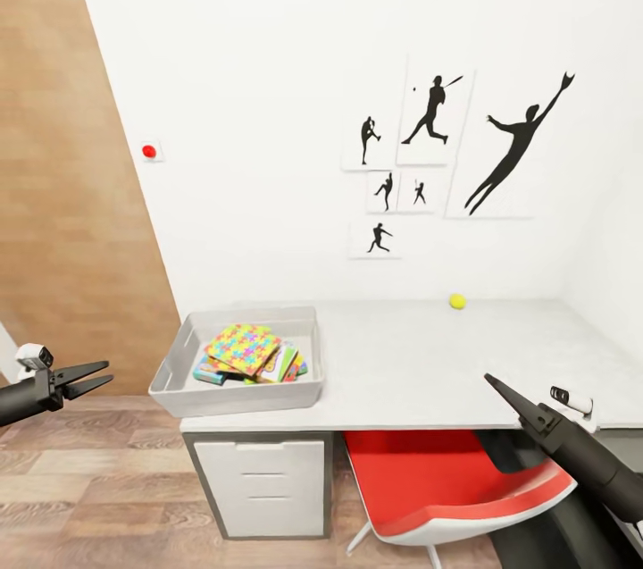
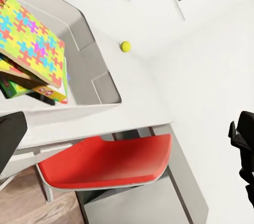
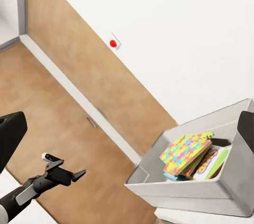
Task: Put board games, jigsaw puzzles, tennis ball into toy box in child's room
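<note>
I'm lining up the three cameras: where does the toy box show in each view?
Head view: toy box at the table's left end, lower left of centre.
Left wrist view: toy box at upper left, jigsaw puzzle on top inside.
Right wrist view: toy box at lower right.
Shared landmark: that jigsaw puzzle.

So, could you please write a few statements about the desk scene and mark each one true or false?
1. The tennis ball lies on the table, outside the toy box. True.
2. A jigsaw puzzle lies on top of the pile in the toy box. True.
3. The left hand is holding a board game. False: it is open and empty, away from the table.
4. The chair under the table is blue. False: it is red.
5. The right hand is gripping the tennis ball. False: the ball lies far from it, near the wall.
</note>
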Motion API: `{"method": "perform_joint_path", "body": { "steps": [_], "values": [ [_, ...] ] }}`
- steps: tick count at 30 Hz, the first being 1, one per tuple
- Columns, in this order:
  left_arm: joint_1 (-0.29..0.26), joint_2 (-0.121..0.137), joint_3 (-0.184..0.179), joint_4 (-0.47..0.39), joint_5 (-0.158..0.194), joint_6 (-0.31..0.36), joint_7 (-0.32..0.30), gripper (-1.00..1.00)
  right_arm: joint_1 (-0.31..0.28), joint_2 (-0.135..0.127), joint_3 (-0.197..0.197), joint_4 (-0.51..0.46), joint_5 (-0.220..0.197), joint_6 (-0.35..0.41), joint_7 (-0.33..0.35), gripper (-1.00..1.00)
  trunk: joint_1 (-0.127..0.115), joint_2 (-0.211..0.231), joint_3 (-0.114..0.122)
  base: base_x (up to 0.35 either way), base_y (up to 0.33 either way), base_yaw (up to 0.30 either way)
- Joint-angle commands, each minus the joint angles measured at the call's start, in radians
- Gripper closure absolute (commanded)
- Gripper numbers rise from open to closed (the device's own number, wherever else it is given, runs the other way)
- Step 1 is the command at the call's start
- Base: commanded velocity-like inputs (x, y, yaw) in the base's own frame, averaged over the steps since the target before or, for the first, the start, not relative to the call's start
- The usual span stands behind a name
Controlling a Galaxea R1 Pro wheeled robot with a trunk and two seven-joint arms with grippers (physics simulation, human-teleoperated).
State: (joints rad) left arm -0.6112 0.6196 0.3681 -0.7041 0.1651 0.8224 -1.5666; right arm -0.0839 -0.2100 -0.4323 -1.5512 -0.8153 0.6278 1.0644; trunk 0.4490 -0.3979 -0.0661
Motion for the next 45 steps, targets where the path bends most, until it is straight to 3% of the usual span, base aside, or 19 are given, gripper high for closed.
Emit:
{"method": "perform_joint_path", "body": {
  "steps": [1, 10, 45],
  "values": [
    [-0.001, 0.0, 0.0, 0.0, -0.001, 0.011, -0.004, -1.0, -0.001, 0.0, 0.0, 0.0, -0.005, 0.007, 0.0, -1.0, 0.001, -0.002, -0.002, 0.21, -0.008, 0.002],
    [-0.001, -0.001, 0.0, 0.0, -0.001, 0.011, -0.004, -1.0, -0.001, 0.0, 0.0, 0.0, -0.006, 0.007, 0.0, -1.0, 0.001, -0.002, 0.0, 0.207, -0.095, -0.057],
    [-0.001, -0.004, 0.0, 0.0, -0.001, 0.011, -0.004, -1.0, -0.001, 0.0, 0.001, 0.0, -0.007, 0.008, 0.0, -1.0, 0.001, -0.002, 0.0, 0.037, -0.126, -0.002]
  ]
}}
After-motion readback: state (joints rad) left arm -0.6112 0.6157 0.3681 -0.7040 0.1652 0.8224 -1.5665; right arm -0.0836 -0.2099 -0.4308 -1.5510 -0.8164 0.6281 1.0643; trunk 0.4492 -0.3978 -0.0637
